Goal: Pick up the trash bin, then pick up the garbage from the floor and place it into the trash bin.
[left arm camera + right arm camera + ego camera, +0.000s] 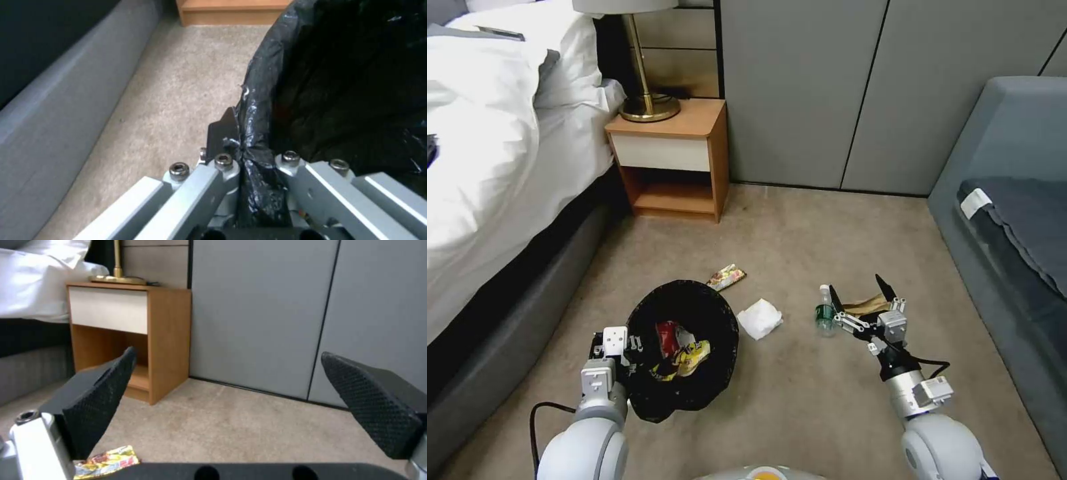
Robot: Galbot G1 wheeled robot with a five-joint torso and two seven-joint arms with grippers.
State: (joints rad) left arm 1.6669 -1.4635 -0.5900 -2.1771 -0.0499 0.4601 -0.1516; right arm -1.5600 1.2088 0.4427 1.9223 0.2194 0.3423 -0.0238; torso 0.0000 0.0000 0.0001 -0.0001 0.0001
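Pinching only bag film, your left gripper (240, 156) could drop the trash bin (684, 350); right gripper (864, 293) gapes, bottle (825, 312) at nine o'clock.

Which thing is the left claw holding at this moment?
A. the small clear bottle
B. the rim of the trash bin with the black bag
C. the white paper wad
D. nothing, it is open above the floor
B: the left claw is shut on the bag-covered rim of the trash bin, while the paper wad and the bottle lie on the carpet.
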